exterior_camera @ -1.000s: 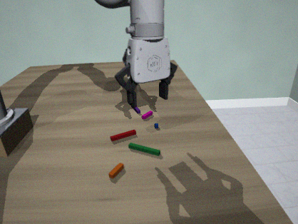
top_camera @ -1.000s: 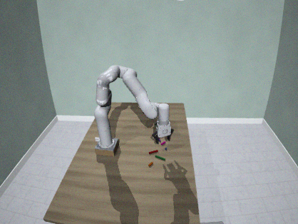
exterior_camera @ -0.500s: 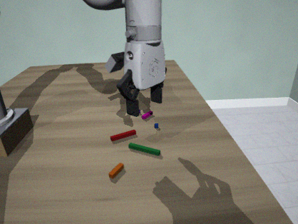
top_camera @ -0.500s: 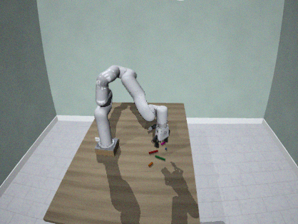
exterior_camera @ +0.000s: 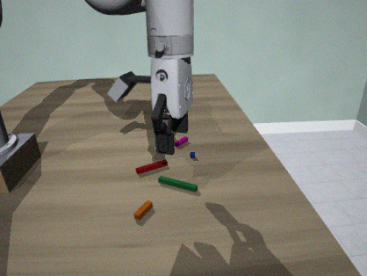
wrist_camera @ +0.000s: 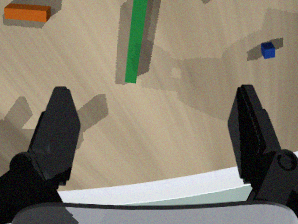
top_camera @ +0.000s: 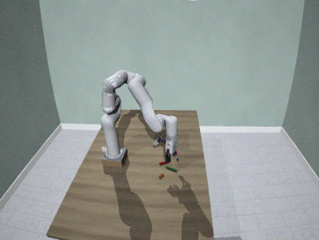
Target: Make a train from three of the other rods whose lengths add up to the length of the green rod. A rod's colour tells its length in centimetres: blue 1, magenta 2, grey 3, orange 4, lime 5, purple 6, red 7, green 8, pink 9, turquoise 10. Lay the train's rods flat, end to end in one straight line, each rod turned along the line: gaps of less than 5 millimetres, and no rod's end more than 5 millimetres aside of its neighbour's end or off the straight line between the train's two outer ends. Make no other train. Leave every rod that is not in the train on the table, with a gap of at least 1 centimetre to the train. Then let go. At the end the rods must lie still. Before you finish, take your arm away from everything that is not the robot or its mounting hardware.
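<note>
Six coloured rods lie separately on a wooden bench (top_camera: pixel 88 199) (exterior_camera: pixel 88 228) (wrist_camera: pixel 175 150) beneath a white robot arm (top_camera: pixel 143 99), its end effector (top_camera: pixel 170 154) (exterior_camera: pixel 174 135) (wrist_camera: pixel 153 104) spread wide above the surface and gripping nothing. In the exterior view, the green rod (top_camera: pixel 171 169) (exterior_camera: pixel 177 184) (wrist_camera: pixel 136 42), the length to be matched, rests between the red rod (top_camera: pixel 163 163) (exterior_camera: pixel 151 167), just behind it, and the orange rod (top_camera: pixel 161 176) (exterior_camera: pixel 143 210) (wrist_camera: pixel 27 13), alone in the foreground. Farther back sit the small blue rod (top_camera: pixel 177 159) (exterior_camera: pixel 192 155) (wrist_camera: pixel 268 50) and, beyond it, the magenta rod (exterior_camera: pixel 181 141), which appears partly screened by the gripper in the grainy top view. The visible rods point in differing directions, all apart; the wrist view shows the green rod's near end beyond the parted fingertips.
</note>
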Controlling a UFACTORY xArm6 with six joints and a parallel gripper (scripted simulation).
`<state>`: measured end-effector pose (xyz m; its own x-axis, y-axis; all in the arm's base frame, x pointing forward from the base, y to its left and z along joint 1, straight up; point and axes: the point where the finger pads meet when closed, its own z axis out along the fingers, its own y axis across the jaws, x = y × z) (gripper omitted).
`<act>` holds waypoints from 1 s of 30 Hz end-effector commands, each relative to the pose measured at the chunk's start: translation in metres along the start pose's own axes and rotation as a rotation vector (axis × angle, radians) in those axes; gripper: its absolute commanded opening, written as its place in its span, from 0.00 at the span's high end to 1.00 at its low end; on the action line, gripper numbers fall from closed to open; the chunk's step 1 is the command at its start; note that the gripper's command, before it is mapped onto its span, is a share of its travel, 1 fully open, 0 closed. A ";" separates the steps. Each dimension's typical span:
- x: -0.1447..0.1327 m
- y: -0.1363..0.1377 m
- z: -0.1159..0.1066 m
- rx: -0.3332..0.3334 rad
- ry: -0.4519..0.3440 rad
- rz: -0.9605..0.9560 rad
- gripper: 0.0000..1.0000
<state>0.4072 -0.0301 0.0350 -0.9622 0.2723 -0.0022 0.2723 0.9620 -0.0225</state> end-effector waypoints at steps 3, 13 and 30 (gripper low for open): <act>0.000 -0.017 0.001 -0.026 0.000 -0.217 0.00; 0.004 -0.038 0.003 -0.026 -0.003 -0.463 0.00; 0.013 -0.072 0.007 -0.025 -0.009 -0.888 0.00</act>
<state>0.3796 -0.0862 0.0296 -0.8904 -0.4548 0.0163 -0.4550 0.8903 -0.0164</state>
